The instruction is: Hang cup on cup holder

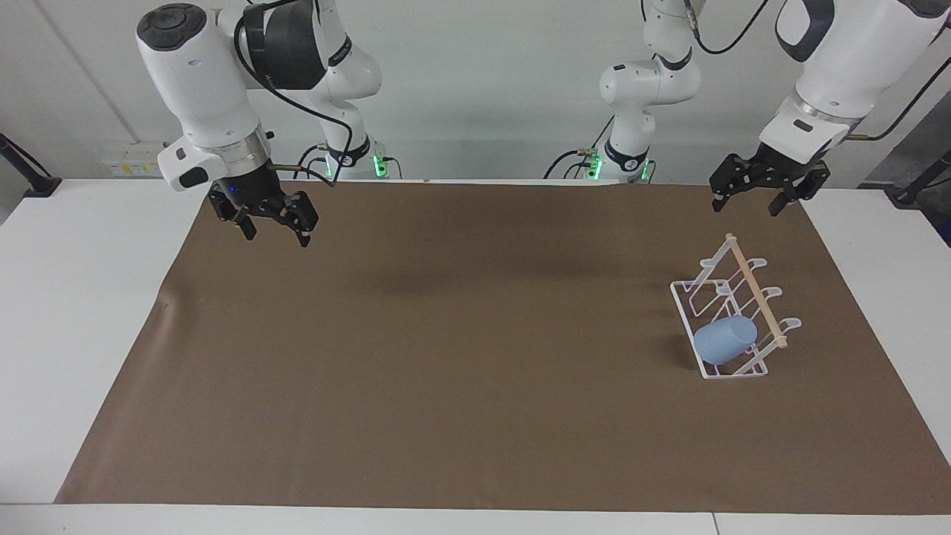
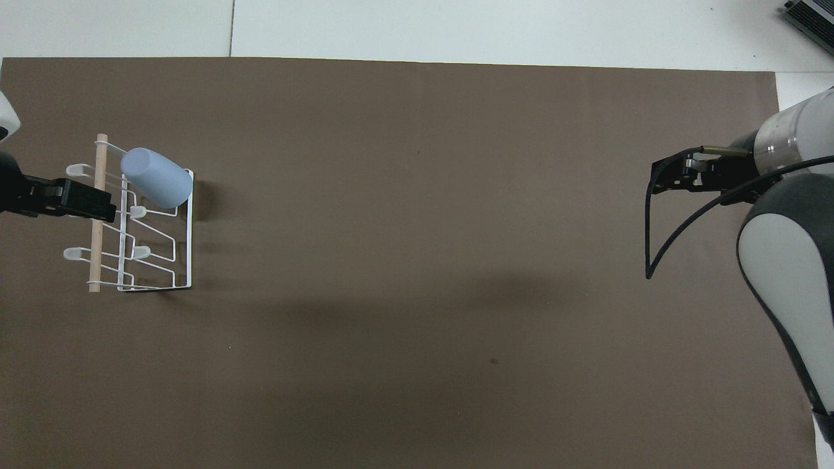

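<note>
The light-blue cup (image 1: 726, 339) hangs tilted on a prong of the white wire cup holder (image 1: 743, 276), at the holder's end farther from the robots. In the overhead view the cup (image 2: 156, 177) covers that corner of the cup holder (image 2: 189, 247). The holder stands on the mat toward the left arm's end of the table. My left gripper (image 1: 747, 203) is open and empty, raised well above the holder and apart from it; in the overhead view the left gripper (image 2: 104, 202) overlaps the wooden rod. My right gripper (image 1: 276, 234) is open and empty, waiting above the mat at the right arm's end, and also shows in the overhead view (image 2: 658, 179).
A brown mat (image 1: 461, 357) covers most of the white table (image 1: 82, 297). A black cable (image 2: 651, 247) loops down from the right arm's wrist.
</note>
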Robot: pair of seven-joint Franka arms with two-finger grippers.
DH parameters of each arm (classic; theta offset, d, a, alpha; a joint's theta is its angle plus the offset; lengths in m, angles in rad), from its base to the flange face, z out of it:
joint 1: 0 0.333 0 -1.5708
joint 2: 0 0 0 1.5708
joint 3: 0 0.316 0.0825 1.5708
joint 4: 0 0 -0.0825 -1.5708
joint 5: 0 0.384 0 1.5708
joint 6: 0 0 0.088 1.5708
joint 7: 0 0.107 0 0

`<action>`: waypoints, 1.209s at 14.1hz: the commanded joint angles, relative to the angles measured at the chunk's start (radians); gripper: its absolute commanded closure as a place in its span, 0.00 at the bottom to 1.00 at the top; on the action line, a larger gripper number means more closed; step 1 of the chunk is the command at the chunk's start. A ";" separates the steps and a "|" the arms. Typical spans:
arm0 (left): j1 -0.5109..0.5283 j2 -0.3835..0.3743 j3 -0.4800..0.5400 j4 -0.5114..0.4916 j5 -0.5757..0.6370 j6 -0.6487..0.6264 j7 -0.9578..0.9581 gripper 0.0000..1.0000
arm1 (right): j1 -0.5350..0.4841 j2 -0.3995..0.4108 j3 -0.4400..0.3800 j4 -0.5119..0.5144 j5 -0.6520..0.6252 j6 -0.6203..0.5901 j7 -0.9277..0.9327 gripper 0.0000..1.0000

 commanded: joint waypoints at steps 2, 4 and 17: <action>0.009 -0.018 -0.003 -0.013 -0.018 -0.008 -0.006 0.00 | -0.011 -0.015 0.002 -0.012 0.022 -0.010 -0.007 0.00; 0.011 -0.021 -0.003 -0.013 -0.013 -0.051 0.000 0.00 | -0.011 -0.015 0.002 -0.012 0.022 -0.009 -0.007 0.00; 0.011 -0.038 -0.005 -0.048 -0.015 -0.033 0.007 0.00 | -0.011 -0.015 0.002 -0.012 0.022 -0.009 -0.007 0.00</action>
